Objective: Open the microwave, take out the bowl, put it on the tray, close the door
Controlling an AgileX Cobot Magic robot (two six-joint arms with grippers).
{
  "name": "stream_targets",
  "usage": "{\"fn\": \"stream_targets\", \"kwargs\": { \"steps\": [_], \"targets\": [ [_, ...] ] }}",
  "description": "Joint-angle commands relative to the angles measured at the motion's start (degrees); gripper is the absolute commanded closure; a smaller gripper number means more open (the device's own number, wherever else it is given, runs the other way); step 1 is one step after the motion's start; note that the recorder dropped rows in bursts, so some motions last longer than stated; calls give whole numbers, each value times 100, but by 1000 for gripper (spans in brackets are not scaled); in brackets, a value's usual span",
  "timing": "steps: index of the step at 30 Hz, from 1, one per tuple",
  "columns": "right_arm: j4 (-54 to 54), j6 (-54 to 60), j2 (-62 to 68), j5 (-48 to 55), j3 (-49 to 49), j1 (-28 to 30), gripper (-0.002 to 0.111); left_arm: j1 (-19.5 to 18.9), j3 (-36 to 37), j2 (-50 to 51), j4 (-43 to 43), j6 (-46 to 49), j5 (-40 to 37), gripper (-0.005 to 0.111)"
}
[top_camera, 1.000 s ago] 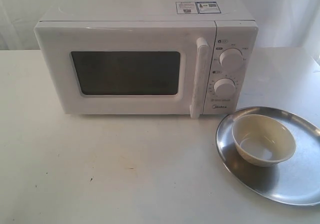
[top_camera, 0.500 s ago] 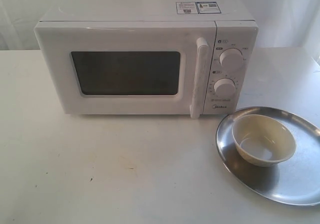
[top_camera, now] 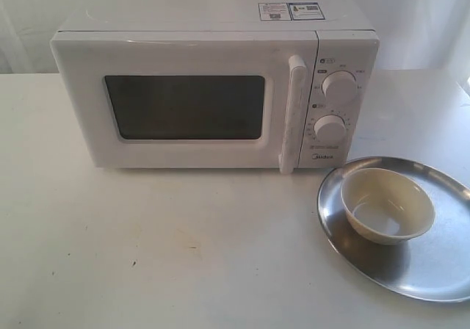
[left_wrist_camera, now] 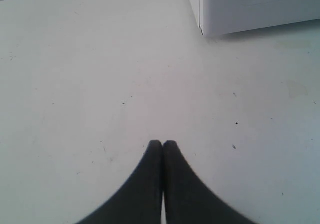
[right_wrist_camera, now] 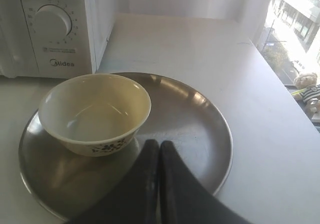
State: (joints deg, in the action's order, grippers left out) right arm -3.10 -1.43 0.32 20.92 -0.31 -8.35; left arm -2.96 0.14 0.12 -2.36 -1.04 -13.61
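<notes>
Bowl sits upright inside the tray, toward the tray's 11 o'clock side in the exterior view. The tray itself lies on the table at about 4 o'clock from the microwave. The door looks shut flush, and its tall handle runs vertically along the door's 3 o'clock edge.

The right gripper has its fingers pressed together on nothing. It hangs short of the tray, with the bowl well ahead of the tips and to the left. The left gripper is likewise pressed together and empty, above bare table, with a lower corner of the microwave well ahead of it. Neither arm shows in the exterior view.

Judged from this layout, every step reads as done. If the bowl needed any nudge, the right arm is clearly the nearer one. A last press on the door would have to go near the handle's upright line.
</notes>
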Motion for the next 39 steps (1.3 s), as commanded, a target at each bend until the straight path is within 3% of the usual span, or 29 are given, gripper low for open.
{"fn": "stream_targets", "kwargs": {
  "steps": [1, 5, 39],
  "targets": [
    [11, 25, -32, -122, 31, 37, 108, 33, -14, -12, 59, -20, 6, 107],
    [-1, 413, -32, -122, 31, 37, 108, 33, -14, -12, 59, -20, 6, 107],
    [60, 381, -32, -126, 31, 37, 108, 33, -14, -12, 59, -20, 6, 107]
  ]
}}
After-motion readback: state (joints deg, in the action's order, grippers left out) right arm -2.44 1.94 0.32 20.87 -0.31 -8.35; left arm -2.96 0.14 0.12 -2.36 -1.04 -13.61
